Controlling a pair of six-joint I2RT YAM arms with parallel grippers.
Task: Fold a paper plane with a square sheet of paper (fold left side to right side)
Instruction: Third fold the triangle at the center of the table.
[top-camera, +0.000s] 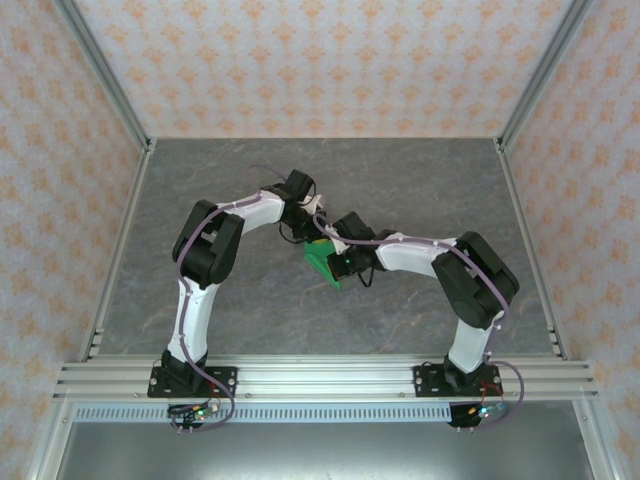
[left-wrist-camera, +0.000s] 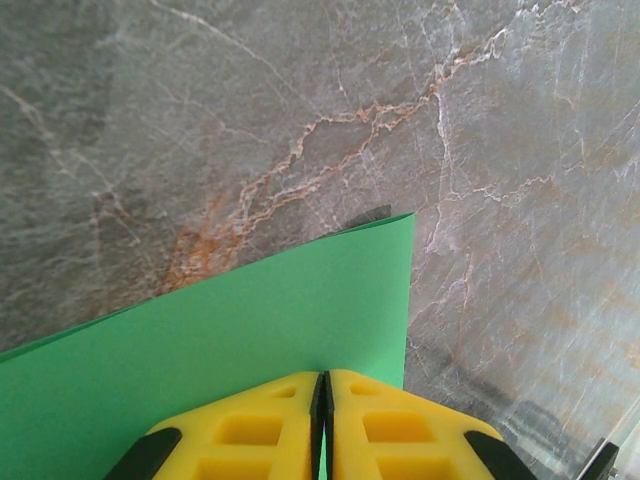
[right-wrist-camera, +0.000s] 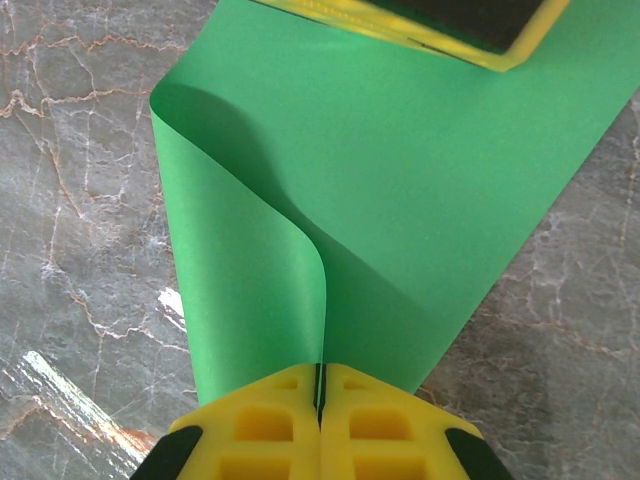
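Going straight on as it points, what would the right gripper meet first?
The green paper it holds; what comes just beyond can't be told, as depth is unclear.

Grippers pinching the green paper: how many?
1: left gripper shut, only pressing on top of the green paper near one edge; right gripper shut where it curls over.

The square sheet of paper (right-wrist-camera: 400, 200) is plain bright green. The left gripper (left-wrist-camera: 322, 385) and the right gripper (right-wrist-camera: 320, 375) are yellow with black trim. The tabletop (left-wrist-camera: 300, 120) is grey marble, veined rust and white. The walls (top-camera: 320, 60) carry a pale orange floral pattern.
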